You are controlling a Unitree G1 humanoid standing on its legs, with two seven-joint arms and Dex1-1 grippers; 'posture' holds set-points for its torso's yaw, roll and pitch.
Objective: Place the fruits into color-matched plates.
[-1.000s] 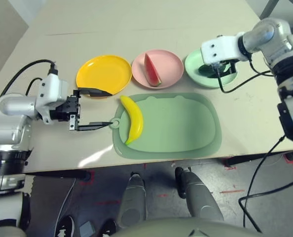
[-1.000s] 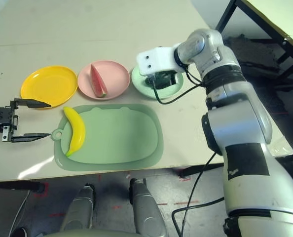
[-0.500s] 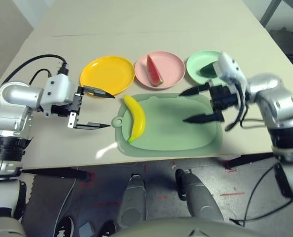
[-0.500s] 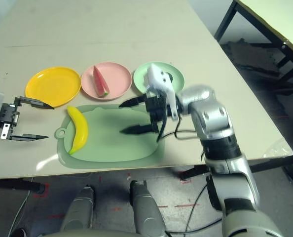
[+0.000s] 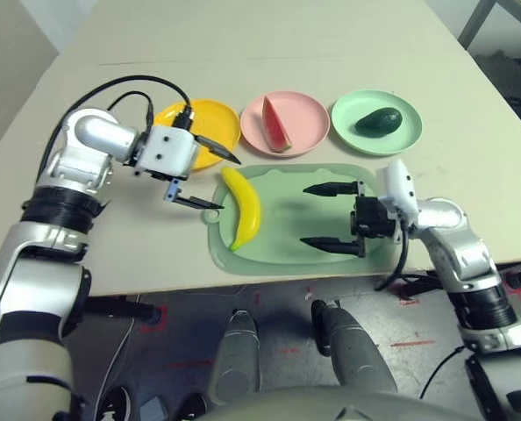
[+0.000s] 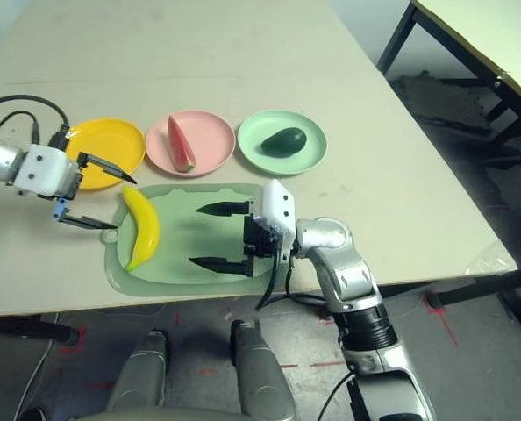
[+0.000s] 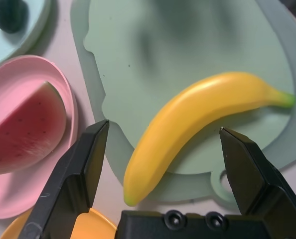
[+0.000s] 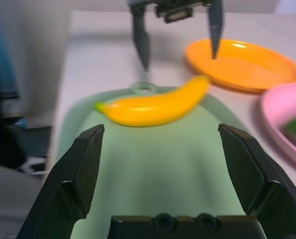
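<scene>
Banana (image 5: pixel 243 208) is the only fruit not yet on its plate: it lies on the left part of the green mat (image 5: pixel 366 180), left of centre in the head view, just below and right of the yellow plate (image 5: pixel 215 120). It is curved, smooth and bright yellow, with a small green tip at the lower end. The watermelon wedge (image 5: pixel 275 124) already stands on the pink plate (image 5: pixel 304 118), and the avocado (image 5: pixel 379 120) rests on the mint green plate (image 5: pixel 410 132) at the upper right. My left gripper (image 5: pixel 215 181) is spread wide and empty, hanging just left of the banana with one finger over the rim of the yellow plate. My right gripper (image 5: pixel 317 214) is also wide apart and empty, low over the middle of the mat. I think the left one should take the banana across its thick middle, because the ends are narrow and could slip. Then I should lift it clear of the rim before moving to the yellow plate.
</scene>
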